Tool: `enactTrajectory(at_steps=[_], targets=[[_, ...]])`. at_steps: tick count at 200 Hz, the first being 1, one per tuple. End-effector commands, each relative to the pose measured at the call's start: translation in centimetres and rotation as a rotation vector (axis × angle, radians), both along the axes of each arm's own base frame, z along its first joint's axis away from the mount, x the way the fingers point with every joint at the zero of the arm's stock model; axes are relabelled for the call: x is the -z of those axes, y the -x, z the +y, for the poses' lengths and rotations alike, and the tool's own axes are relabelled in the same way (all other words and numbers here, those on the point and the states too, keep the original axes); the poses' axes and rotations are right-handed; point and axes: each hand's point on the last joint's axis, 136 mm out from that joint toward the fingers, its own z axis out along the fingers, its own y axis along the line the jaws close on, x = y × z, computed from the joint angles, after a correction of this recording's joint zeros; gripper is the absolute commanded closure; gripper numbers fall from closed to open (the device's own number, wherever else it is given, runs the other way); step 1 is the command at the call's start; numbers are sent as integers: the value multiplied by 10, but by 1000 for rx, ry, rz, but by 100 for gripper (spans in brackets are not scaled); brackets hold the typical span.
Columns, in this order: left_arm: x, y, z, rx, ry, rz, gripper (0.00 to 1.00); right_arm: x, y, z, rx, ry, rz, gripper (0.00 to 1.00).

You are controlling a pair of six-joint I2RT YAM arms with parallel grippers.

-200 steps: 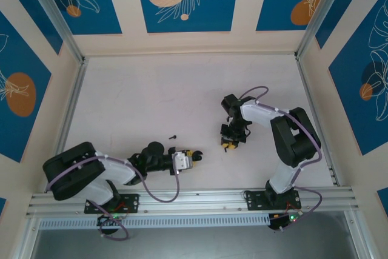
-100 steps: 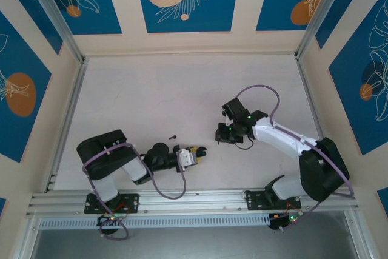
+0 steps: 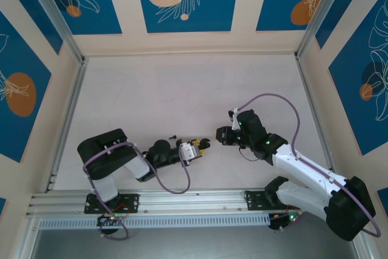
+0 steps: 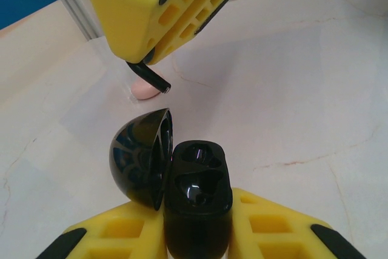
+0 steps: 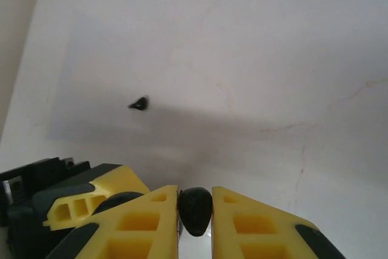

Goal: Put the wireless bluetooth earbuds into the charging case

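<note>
My left gripper (image 4: 197, 238) is shut on the black charging case (image 4: 197, 193). The case stands open, its domed lid (image 4: 140, 157) swung to the left and both sockets empty. My right gripper (image 5: 195, 197) is shut on a black earbud (image 5: 195, 211). In the left wrist view its yellow fingers (image 4: 159, 11) hang just above the open case, with the earbud's stem (image 4: 149, 77) poking down. From above, the left gripper (image 3: 202, 145) and the right gripper (image 3: 219, 136) nearly meet tip to tip. A second black earbud (image 3: 173, 136) lies on the table.
The loose black earbud (image 5: 139, 104) lies on the pale table (image 3: 182, 89) beside my left gripper's wrist. A pale pink object (image 4: 145, 93) sits on the table behind the right fingers. Metal rails (image 3: 194, 199) and walls bound the table.
The right arm has swung up and left, bringing its held earbud close over the case. The left gripper has shifted slightly right and away from the front edge with the case.
</note>
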Motion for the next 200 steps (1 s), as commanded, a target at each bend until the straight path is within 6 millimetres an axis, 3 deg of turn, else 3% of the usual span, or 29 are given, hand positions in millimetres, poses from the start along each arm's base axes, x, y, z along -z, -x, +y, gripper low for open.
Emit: enactTrajectory(at_steps=[1, 65, 200], targets=[[-27, -4, -8, -18, 94, -11, 75, -17, -2, 8, -16, -84, -89, 82], [-51, -9, -11, -44, 179, 26, 75, -30, 2, 13, -37, -180, -184, 82], [-65, -22, -13, -99, 239, 53, 75, -41, 8, 24, -90, -223, -227, 82]])
